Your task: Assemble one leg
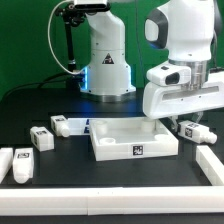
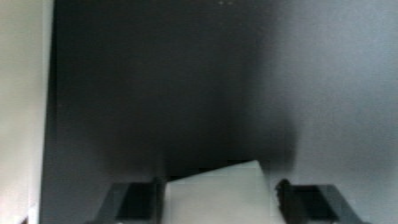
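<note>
I saw the jaws low over the desk (image 1: 40, 108), just off the panel (image 1: 130, 140) on the exterior view's right. A leg (image 1: 192, 130) sat between them. I could not tell if they squeezed it. Three more legs (image 1: 40, 137) lay past the panel's other side.

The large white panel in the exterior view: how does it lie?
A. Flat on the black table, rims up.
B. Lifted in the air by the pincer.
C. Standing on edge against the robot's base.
A: the panel rests flat on the black table, its raised rims pointing up and its hollow side open.
</note>
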Controlling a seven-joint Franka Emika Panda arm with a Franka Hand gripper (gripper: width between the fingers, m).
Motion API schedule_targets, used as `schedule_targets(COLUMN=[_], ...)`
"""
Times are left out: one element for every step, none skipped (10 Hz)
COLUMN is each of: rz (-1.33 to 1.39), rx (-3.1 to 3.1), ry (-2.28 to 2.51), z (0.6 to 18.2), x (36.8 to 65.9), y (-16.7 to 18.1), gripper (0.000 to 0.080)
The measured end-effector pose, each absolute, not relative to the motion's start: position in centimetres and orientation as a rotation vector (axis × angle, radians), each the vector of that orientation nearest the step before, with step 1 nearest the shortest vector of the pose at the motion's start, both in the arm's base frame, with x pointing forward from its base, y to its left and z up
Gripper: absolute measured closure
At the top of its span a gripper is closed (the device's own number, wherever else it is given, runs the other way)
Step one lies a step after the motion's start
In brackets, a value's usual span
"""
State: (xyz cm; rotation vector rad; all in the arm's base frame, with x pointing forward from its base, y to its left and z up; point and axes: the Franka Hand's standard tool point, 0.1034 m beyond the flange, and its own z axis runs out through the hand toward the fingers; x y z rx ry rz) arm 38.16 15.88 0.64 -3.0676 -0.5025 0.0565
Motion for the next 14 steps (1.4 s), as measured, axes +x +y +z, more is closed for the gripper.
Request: schedule_targets(rz=[0.056,0.056,0.056,0.068,0.071,0.059,0.071,0.069,0.055,0.031,0.035,0.024,0.030,0.032], rx=[-3.067,-3.067,-3.067,-3.068,-3.069,-3.070,-3.072,-3.069,-3.049,-3.035,-3.036,-3.038,-3.037,-3.036], ry=[-0.506,-0.506,-0.506,-0.505,-0.500,-0.485,-0.479,-0.490,-0.578,-0.629,-0.613,-0.605,-0.609,-0.611], z=[0.6,0.6,0.6,1.0,2.6,4.2,5.9,7.1,8.0,8.5,9.1,9.4,9.2,9.2], x=[38.2,38.2,38.2,38.1,38.2,38.3,38.2,38.6,39.4,40.5,41.3,41.8,41.6,41.6], y=[15.9,15.9,15.9,15.8,15.6,15.0,14.5,13.7,11.8,9.0,6.8,6.0,6.2,6.2], gripper=[0.0491,0.0491,0.0491,0.0362,0.0233,0.0233,0.0167,0.0155,0.0155,0.0150,0.0150,0.0150,0.0150,0.0150])
